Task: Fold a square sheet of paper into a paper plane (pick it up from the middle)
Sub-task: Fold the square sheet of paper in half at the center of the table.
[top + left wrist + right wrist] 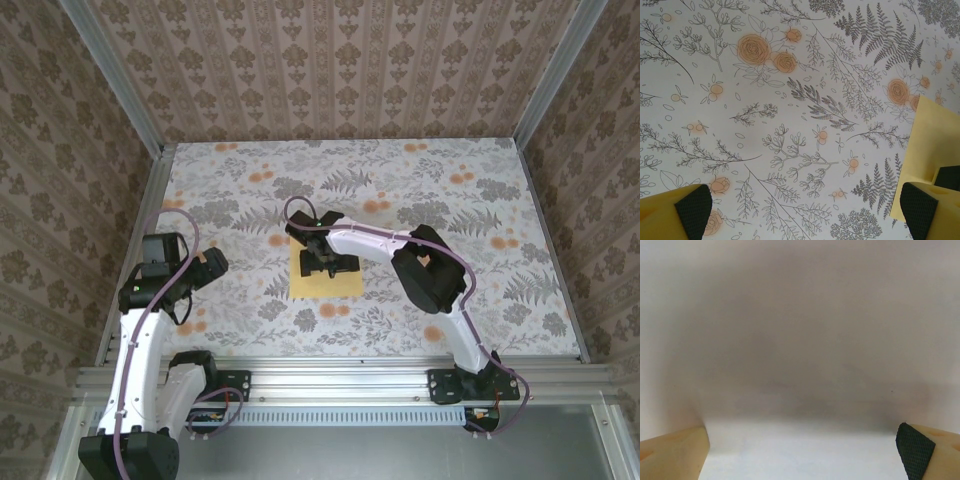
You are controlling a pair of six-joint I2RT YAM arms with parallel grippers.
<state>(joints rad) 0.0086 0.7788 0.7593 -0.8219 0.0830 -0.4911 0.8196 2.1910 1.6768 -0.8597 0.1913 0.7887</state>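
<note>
Your right gripper (328, 262) hangs, jaws spread apart, low over the thin pale-yellow square sheet of paper (322, 282) at centre frame on the floral-printed table (450, 200). At left, your left gripper (210, 265) hovers with jaws wide, apart from the sheet.

On the table (450, 290) the square sheet of paper (325, 286), right gripper (324, 264) over it, left gripper (214, 262) well left of it
</note>
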